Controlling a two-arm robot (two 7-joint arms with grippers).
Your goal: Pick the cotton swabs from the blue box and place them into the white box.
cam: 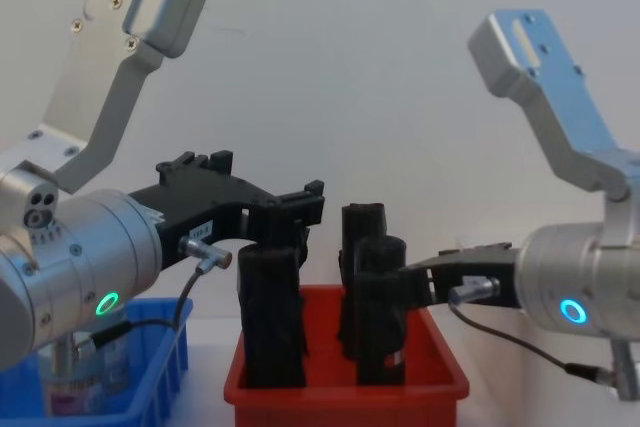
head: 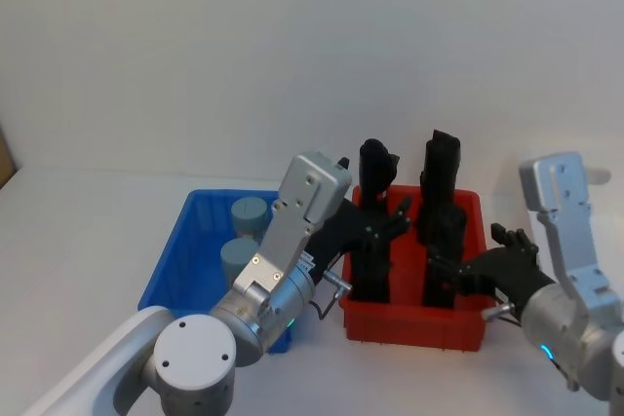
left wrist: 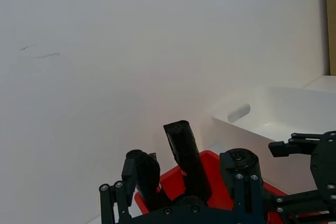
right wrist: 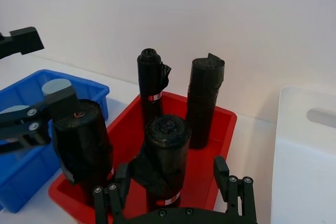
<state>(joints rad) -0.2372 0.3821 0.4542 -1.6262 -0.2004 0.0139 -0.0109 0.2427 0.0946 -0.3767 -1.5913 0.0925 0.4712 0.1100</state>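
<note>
In the blue box [head: 178,262], left of the left pincer [head: 388,223] and lower than it: two jars of cotton swabs [head: 250,210], upright, one behind the other, in the box's far half. Clear round bodies, flat grey-blue lids, and a pale label with reddish print on the jar seen from the chest. Bright glossy plastic for the box itself, low and open-topped.

Directly beneath the left pincer and reaching across to the right pincer [right wrist: 170,174]: the red bin [head: 414,330], of the same low shape, just beside the blue box. Inside it, four black rolls [right wrist: 205,95], standing on end, two at the back and two at the front, all taller than the bin's walls. Crinkled matt black film, wound tight into cylinders, with small red-and-white bands on some.

Left pincer: fingers spread wide, pinching nothing, hanging over the front-left roll. One finger right at that roll's top, touching or merely close: cannot tell. Black angular links, studded with small bolts.

Right pincer: likewise spread, one finger on either side of the front-right roll, with a clear gap on one side. Contact on the other side impossible to judge.

To the right of the right pincer, just beside the red bin: the white box [right wrist: 302,171], taller than either coloured bin. Smooth white plastic, rounded corners, an oval handle hole near the rim.
</note>
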